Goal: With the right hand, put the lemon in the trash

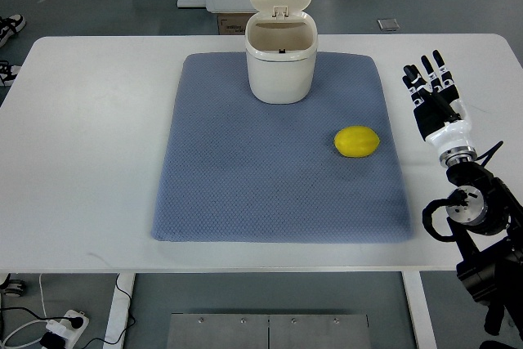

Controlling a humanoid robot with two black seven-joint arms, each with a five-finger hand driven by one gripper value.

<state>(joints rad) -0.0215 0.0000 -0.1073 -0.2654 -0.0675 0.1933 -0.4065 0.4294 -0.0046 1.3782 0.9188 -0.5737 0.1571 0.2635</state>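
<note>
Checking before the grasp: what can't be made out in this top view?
- Bottom of the trash bin: hidden by its own walls.
- Underside of the lemon: hidden against the mat.
- Right hand: its arm is cut off at the lower right edge.
- Left arm: out of frame.

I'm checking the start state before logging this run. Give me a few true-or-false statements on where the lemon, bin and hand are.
1. The lemon lies on the blue mat. True.
2. The trash bin has its lid shut. False: the lid stands open, tipped back.
3. The right hand grips the lemon. False: it holds nothing, fingers extended, over the white table to the right of the mat.
4. The bin stands at the far edge of the mat. True.
5. The lemon is already inside the bin. False: it lies on the mat, nearer the robot and to the right of the bin.
</note>
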